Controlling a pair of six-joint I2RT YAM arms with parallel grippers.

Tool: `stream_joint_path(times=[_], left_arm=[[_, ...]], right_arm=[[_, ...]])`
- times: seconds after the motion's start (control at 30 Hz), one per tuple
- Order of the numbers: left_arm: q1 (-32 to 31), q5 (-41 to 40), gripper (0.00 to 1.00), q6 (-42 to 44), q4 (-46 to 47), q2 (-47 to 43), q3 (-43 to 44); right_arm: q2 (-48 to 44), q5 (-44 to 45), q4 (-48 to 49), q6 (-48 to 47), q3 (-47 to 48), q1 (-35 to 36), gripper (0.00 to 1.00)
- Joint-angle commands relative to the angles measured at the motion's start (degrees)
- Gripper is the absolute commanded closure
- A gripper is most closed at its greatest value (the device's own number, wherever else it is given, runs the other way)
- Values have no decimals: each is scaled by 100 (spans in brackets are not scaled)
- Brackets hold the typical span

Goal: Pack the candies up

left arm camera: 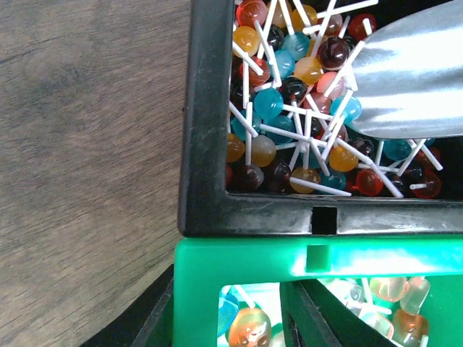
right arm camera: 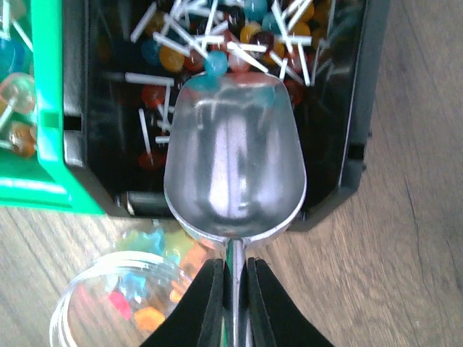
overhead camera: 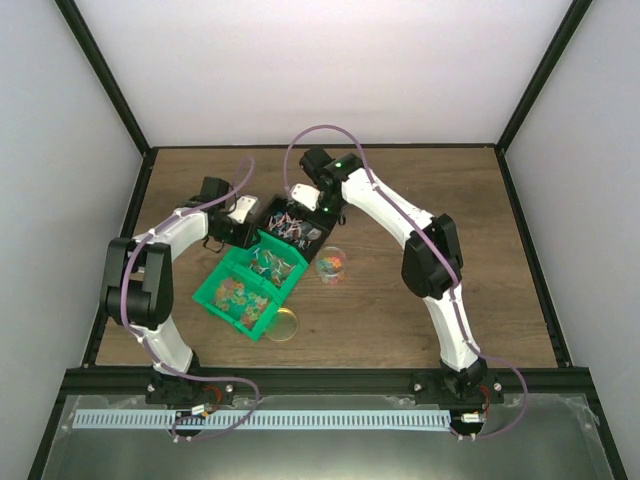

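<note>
The candies [left arm camera: 269, 105] are small round sweets on white sticks in red, orange, blue and brown, piled in a black bin [overhead camera: 322, 236]. My right gripper [right arm camera: 233, 264] is shut on the handle of the silver scoop [right arm camera: 231, 159]. The scoop's mouth lies in the black bin [right arm camera: 362, 108], nearly empty, with one blue candy [right arm camera: 215, 63] at its tip. My left gripper [left arm camera: 231, 322] straddles the corner wall of the green bin [left arm camera: 246, 256], one finger on each side, touching it. A clear jar [overhead camera: 332, 265] beside the bins holds some coloured sweets.
The green bin [overhead camera: 205, 298] has two compartments with pale sweets and touches the black bin [left arm camera: 210, 210]. A round gold lid [overhead camera: 283, 323] lies on the table in front of it. The jar [right arm camera: 108, 296] sits just beside the scoop's handle. Bare wood lies to the right.
</note>
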Motion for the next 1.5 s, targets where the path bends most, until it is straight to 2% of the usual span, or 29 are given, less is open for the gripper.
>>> stream_joint_path(times=[0.0,0.2,0.53,1.07,1.47], left_arm=[[-67,182,64,10,140,69,-3],[-70,181,66,28,123,144,32],[-83,265,67,129,70,253,195],[-25,201,66,181,-153,394,407],[159,182,63,161,-284,506,695]], right_arm=[[169,-510,500,84,-409,94,99],[-160,-788,1300,149,-1190,97,99],[59,-928,1981,432,-1603,94,99],[-1023,-1792,4899,1141,-3780,10,99],[-1736,-2214,6074,1460,-4770,-332,99]])
